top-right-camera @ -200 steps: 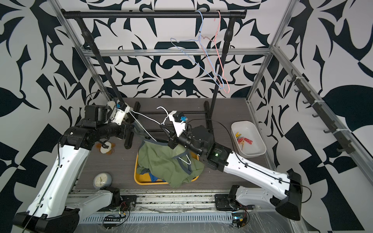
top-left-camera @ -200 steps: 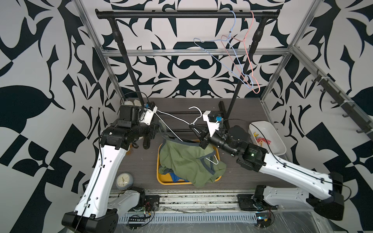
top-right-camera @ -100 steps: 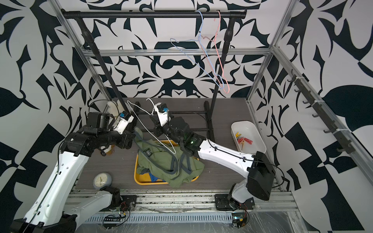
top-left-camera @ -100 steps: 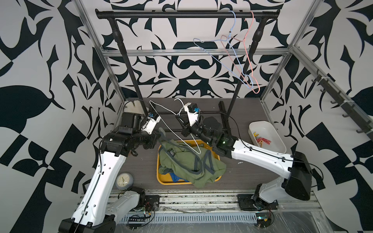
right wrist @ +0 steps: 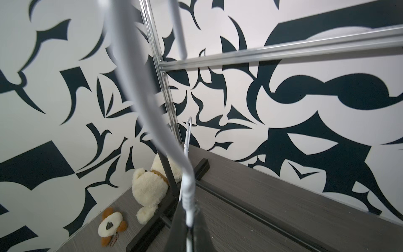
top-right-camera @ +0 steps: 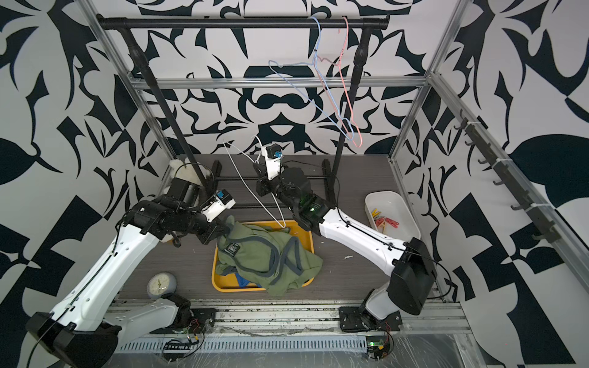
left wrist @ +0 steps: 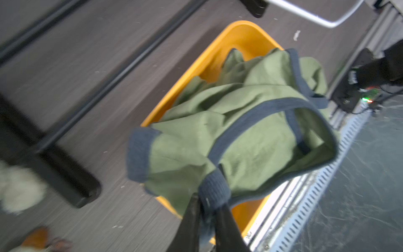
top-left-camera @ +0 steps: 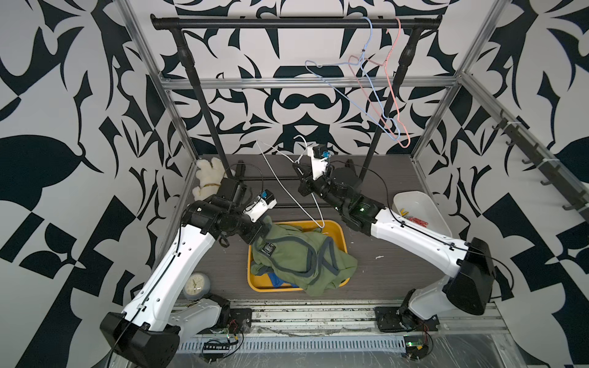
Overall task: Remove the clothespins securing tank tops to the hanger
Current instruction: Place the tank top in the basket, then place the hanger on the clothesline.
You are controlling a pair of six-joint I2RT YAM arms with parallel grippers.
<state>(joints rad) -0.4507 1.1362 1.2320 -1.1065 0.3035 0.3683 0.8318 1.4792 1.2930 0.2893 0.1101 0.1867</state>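
Cell contents, listed left to right; every position is taken from the yellow tray (top-left-camera: 338,230).

1. Clock (top-left-camera: 195,283): round, grey case, pale dial. On the table left of the tray's front corner, apart from it. Numerals too small to read.
2. Cream plush bear (top-left-camera: 207,178): left of the tray and behind it, against the rack's foot. A smaller brown-and-white plush (right wrist: 110,227) lies near it, seen whole in the right wrist view only.
3. Left gripper (left wrist: 209,203): at the tray's back left corner. Jaws are letting go of the grey-trimmed strap of an olive tank top (top-left-camera: 302,255), whose cloth peaks up from the heap at the fingers.
4. Tank tops (top-right-camera: 280,255): heaped in the tray, spilling over its front right rim. Olive cloth with grey trim on top; a blue tank top (top-left-camera: 277,280) shows beneath at the front. Dark square patch (top-left-camera: 269,248) on the olive cloth; its print cannot be read.
5. White hanger (right wrist: 150,122): wire. Behind the tray, slanting up and back, with its lower corner over the back rim.
6. Right gripper (right wrist: 188,209): behind the tray, clamped on the hanger's twisted neck.
7. Black rack (top-left-camera: 287,23): behind the tray. Two wire hangers (top-left-camera: 391,122), blue and pink, hang from its bar, right of the tray.
8. White bin (top-left-camera: 424,204): right of the tray, well apart. Clothespins (top-left-camera: 414,220) lie inside, red and yellow; the count cannot be told.
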